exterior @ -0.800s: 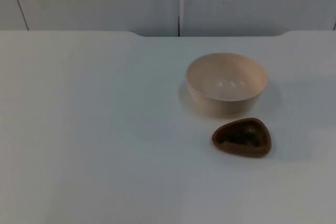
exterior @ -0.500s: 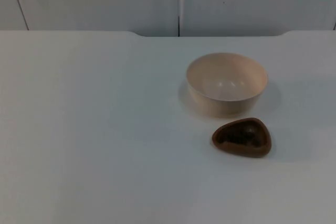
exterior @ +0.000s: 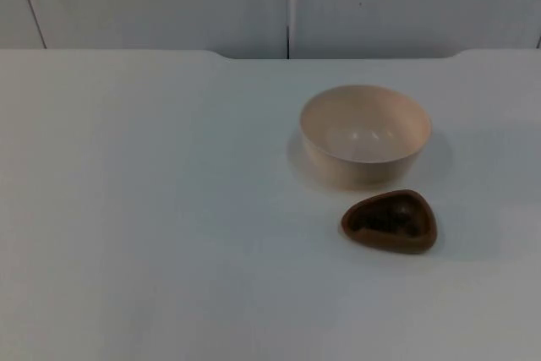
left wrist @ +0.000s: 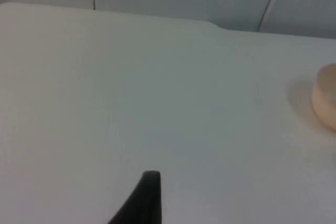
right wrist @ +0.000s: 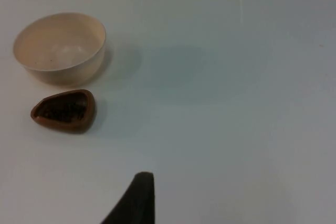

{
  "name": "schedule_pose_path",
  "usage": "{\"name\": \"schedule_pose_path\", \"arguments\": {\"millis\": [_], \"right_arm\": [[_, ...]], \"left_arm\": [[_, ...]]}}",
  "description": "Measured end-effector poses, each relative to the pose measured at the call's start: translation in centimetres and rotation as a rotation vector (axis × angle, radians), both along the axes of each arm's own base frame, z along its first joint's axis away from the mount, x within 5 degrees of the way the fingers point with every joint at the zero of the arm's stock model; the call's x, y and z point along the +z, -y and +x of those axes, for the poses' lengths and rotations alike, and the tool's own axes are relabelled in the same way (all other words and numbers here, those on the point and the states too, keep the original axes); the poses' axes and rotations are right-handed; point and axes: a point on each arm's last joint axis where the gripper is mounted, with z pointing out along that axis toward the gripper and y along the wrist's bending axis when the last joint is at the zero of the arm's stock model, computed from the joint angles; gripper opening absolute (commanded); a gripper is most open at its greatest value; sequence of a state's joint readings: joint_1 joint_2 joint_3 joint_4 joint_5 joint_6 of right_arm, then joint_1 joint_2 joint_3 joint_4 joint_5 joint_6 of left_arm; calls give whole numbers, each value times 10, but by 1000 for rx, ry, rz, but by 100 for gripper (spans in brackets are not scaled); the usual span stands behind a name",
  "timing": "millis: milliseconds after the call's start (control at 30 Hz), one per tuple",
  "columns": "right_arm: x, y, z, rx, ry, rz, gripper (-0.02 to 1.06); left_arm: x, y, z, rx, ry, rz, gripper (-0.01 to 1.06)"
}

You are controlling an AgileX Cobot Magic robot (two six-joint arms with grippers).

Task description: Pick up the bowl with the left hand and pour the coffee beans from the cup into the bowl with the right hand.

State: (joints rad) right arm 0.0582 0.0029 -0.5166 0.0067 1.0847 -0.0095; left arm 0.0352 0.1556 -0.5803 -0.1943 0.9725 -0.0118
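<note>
A cream bowl [exterior: 365,134] stands upright and empty on the white table, right of centre. Just in front of it, a little apart, sits a brown teardrop-shaped cup [exterior: 390,221] with dark coffee beans inside. From the right wrist view, the bowl [right wrist: 59,47] and the cup [right wrist: 64,110] lie well away from my right gripper [right wrist: 137,200], which waits over bare table. My left gripper [left wrist: 147,200] also waits over bare table, far from the bowl's edge [left wrist: 326,95]. Neither gripper touches anything.
The white table top [exterior: 152,209] ends at a grey partition wall [exterior: 287,2] behind the bowl. Wide bare table lies left of the bowl and in front of the cup.
</note>
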Motion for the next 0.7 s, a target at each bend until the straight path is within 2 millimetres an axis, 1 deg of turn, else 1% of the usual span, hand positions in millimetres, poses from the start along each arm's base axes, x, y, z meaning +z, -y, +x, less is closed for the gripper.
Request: {"name": "schedule_pose_path", "arguments": {"millis": [133,167,333,367,533,567,700], "right_arm": [[0,0,0,0,0,0,105],[0,0,0,0,0,0,105],[0,0,0,1,0,-2,105],[0,0,0,1,0,-2,105],[0,0,0,1,0,-2,105],[0,0,0,1,0,-2,105],[0,0,0,1,0,-2,105]], "left_arm": [[3,4,15,-37,-23,-51,100],[3,4,15,-37,-23,-51,100],[8,10,35,-97,-10,-93,100],[8,10,35,-97,-10,-93,100],[22,12,53,-133,-4,-84,100],[22,12,53,-133,-4,-84,100],[38,11,69,-149,-6,-53,100]]}}
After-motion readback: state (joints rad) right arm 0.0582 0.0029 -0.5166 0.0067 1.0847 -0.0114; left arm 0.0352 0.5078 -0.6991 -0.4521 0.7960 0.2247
